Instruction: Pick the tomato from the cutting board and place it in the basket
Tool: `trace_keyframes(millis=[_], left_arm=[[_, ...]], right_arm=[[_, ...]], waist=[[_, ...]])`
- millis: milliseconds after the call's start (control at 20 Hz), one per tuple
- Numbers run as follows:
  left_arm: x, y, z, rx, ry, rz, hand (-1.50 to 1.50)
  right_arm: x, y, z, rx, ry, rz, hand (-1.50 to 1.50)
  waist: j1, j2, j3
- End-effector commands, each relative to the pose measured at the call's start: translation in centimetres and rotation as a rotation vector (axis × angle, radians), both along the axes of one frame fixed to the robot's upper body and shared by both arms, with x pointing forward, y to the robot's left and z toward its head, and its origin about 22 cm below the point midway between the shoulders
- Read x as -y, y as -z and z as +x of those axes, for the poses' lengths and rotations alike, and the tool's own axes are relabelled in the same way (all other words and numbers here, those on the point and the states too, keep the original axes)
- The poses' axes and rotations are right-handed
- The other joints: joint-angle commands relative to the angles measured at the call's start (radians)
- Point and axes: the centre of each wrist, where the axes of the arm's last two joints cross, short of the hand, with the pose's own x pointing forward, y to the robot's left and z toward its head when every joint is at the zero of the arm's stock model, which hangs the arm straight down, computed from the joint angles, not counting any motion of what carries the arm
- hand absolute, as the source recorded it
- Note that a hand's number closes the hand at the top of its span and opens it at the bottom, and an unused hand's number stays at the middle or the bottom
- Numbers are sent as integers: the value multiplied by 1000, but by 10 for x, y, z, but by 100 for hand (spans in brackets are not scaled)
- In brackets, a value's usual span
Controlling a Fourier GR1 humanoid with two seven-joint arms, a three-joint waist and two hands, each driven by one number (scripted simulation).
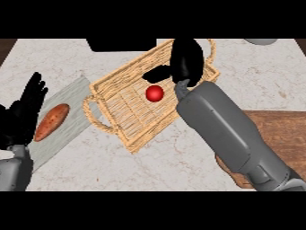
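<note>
I see my right hand (187, 60) over the basket (119, 85), fingers relaxed, holding nothing. The tomato (155, 93) lies in the basket just below-left of it. My left hand (19, 112) rests open.

Open desk (181, 157) between basket (125, 96) and cutting board (294, 134), crossed by the right forearm. Right hand (187, 60) over the basket's far end, tomato (155, 93) just beside. Left hand (19, 112) raised at the grey mat's (72, 96) edge, near the sweet potato (51, 121).

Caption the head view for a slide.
Tomato lies in the basket; right hand open above it.
</note>
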Motion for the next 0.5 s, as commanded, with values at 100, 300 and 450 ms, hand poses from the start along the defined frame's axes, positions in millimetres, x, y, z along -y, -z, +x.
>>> trace_keyframes(millis=[100,300,450], left_arm=[[5,-11,-2,6,-17,-1,0],[-4,2,-6,-17,-7,8,0],[1,-5,2,3,23,-3,0]], right_arm=[[86,5,-23,18,62,142,-150],[113,17,-71,-10,-1,164,-150],[149,11,-67,31,13,185,-150]], waist=[[-7,0,0],[-9,0,0],[11,7,0]])
